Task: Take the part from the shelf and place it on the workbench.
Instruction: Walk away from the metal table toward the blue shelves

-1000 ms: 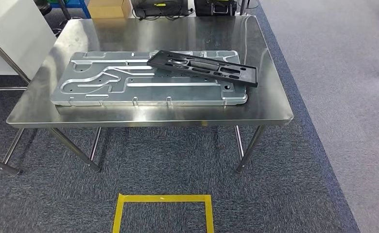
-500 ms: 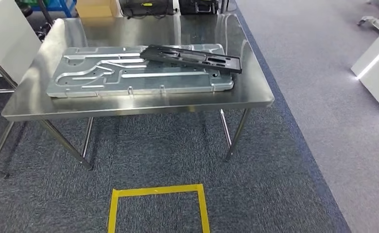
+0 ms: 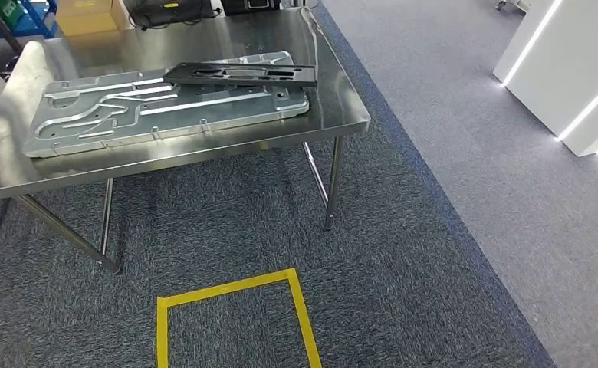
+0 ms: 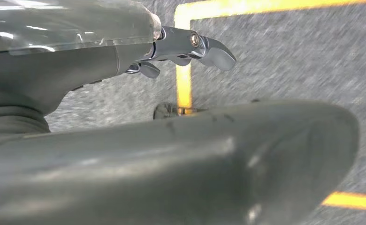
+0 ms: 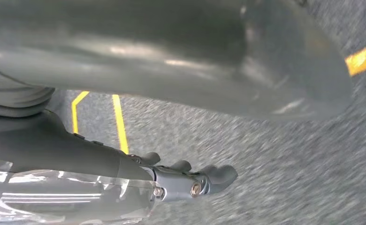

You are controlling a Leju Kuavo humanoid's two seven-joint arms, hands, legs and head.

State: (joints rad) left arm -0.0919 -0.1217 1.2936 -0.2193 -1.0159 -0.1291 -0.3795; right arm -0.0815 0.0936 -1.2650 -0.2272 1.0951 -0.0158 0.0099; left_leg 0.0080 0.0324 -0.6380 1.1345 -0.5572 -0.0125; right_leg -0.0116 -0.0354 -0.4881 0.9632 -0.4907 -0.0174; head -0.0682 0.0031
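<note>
Dark grey carpet (image 3: pixel 403 291), with a lighter grey lane along its right side. A yellow tape square (image 3: pixel 227 286) is marked on the floor nearest the robot.

Left hand (image 4: pixel 190 47) hangs over the carpet, fingers loosely apart and holding nothing. Right hand (image 5: pixel 195 180) is the same, slack and empty.

Steel bench (image 3: pixel 326 84) stands past the tape square. A big machined aluminium plate (image 3: pixel 127 115) covers part of the top. The black part (image 3: pixel 242 73), a long slotted frame, lies flat on the plate towards the bench's far right corner.

My read: with a part down and both hands free, this is transit, either done or off to the shelf for another.

For a clean step:
- Keep the arms tucked while walking and stay clear of the bench's front right corner.
- Square up before reaching.
- Grip a long frame like this near both ends and carry it level.
- Set it flat, well inside the bench edges.

Behind the far edge is a cardboard box (image 3: pixel 85 15), with white cabinets (image 3: pixel 564 69) far right. The box label is too small to read, and there's no legible writing elsewhere.
</note>
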